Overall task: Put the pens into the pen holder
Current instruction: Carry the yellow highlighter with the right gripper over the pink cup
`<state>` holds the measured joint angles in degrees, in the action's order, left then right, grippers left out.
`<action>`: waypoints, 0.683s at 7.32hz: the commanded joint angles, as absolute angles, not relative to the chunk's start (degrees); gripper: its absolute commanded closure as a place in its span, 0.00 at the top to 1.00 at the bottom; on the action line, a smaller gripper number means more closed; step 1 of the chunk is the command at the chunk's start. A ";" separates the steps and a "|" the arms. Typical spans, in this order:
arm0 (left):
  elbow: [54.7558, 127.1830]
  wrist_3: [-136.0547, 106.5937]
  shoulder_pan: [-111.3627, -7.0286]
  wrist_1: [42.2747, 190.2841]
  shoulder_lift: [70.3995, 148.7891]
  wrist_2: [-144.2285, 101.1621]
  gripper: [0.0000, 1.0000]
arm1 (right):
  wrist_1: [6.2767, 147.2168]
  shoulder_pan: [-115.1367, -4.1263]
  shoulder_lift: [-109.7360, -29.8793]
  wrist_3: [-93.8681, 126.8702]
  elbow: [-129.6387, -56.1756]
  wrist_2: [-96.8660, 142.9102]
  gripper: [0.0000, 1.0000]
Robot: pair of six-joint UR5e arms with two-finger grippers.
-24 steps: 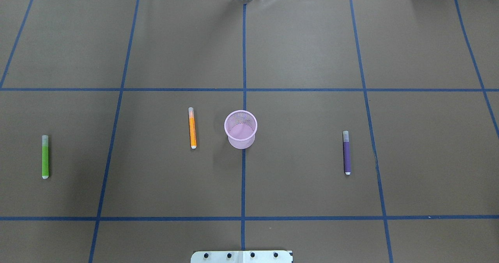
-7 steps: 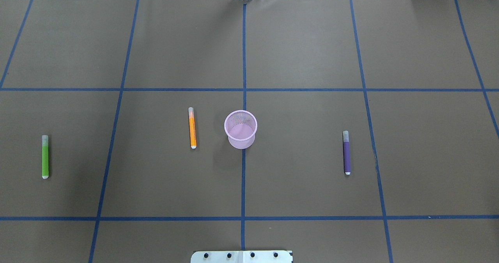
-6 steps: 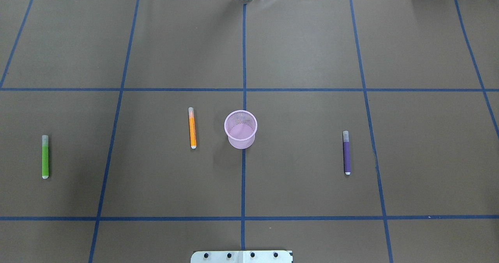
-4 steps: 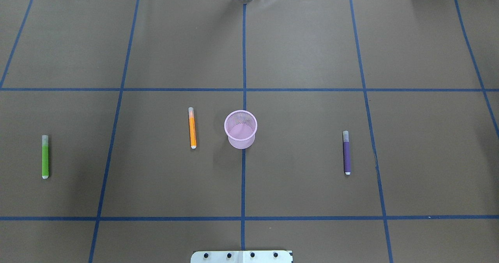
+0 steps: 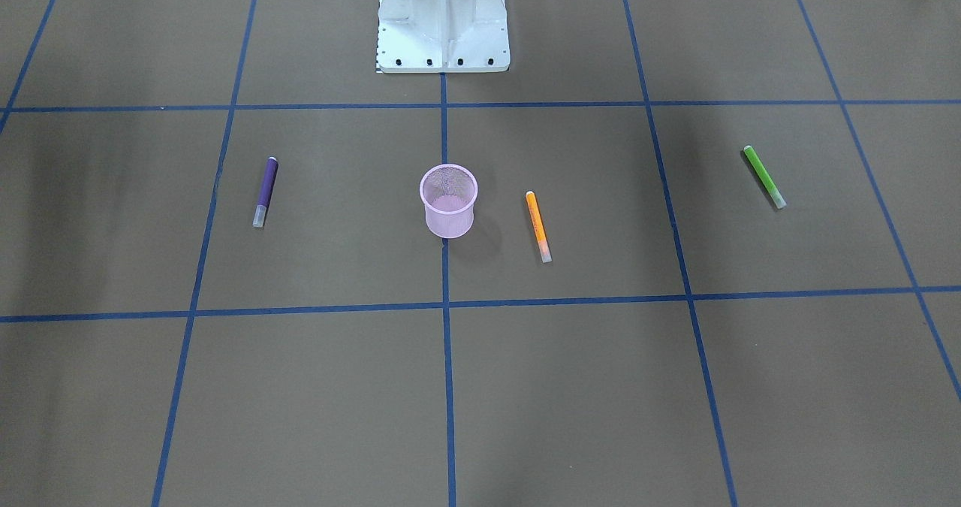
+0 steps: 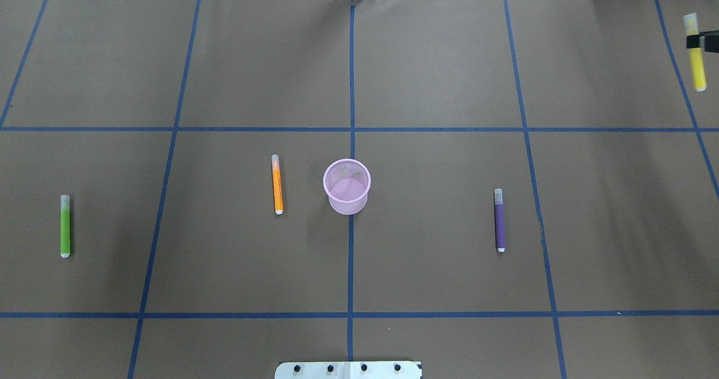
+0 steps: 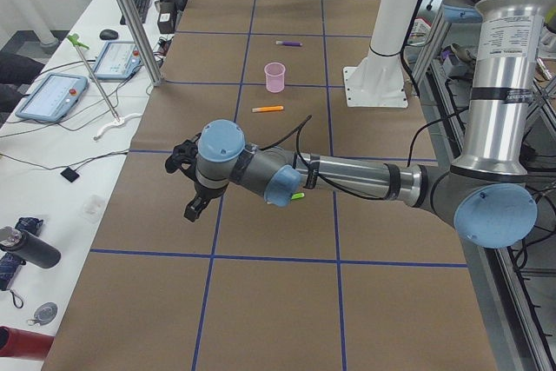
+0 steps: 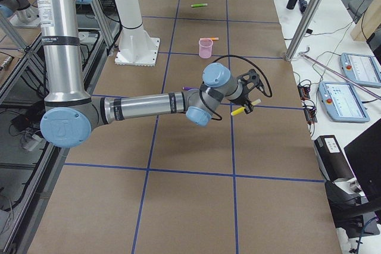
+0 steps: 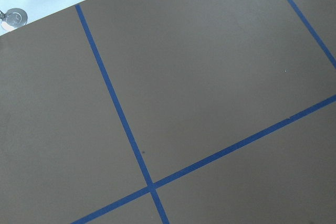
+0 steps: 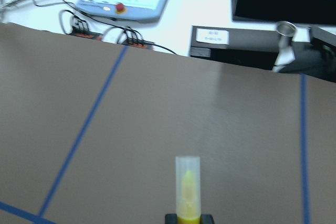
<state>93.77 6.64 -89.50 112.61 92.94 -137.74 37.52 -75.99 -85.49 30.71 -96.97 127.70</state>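
The pink mesh pen holder [image 6: 347,199] stands upright at the table's middle, also in the front view [image 5: 449,218]. An orange pen [image 6: 277,184] lies just left of it. A green pen [image 6: 65,225] lies far left and a purple pen [image 6: 499,220] to the right. My right gripper [image 6: 698,41] is shut on a yellow pen [image 6: 698,67], held in the air at the far right edge. The right wrist view shows that pen [image 10: 188,187] sticking out between the fingers. My left gripper [image 7: 193,188] hangs over bare table beyond the green pen; I cannot tell if it is open.
The white robot base [image 6: 348,369] sits at the near edge. Blue tape lines [image 6: 351,87] divide the brown table cover. Teach pendants [image 8: 357,66] and cables lie on the white bench past the far edge.
The yellow pen and the right gripper's tip have come into the overhead view at the far right edge. The holder and the three lying pens have not moved.
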 commanded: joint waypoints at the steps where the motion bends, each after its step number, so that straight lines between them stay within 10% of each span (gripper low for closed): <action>1: 93.87 6.59 -86.33 115.83 93.16 -137.72 1.00 | 37.53 -67.90 -81.75 35.21 -105.08 126.23 0.00; 5: 94.22 4.66 -83.68 116.10 93.51 -137.81 1.00 | 37.70 -38.84 -73.33 48.85 -110.39 87.83 0.00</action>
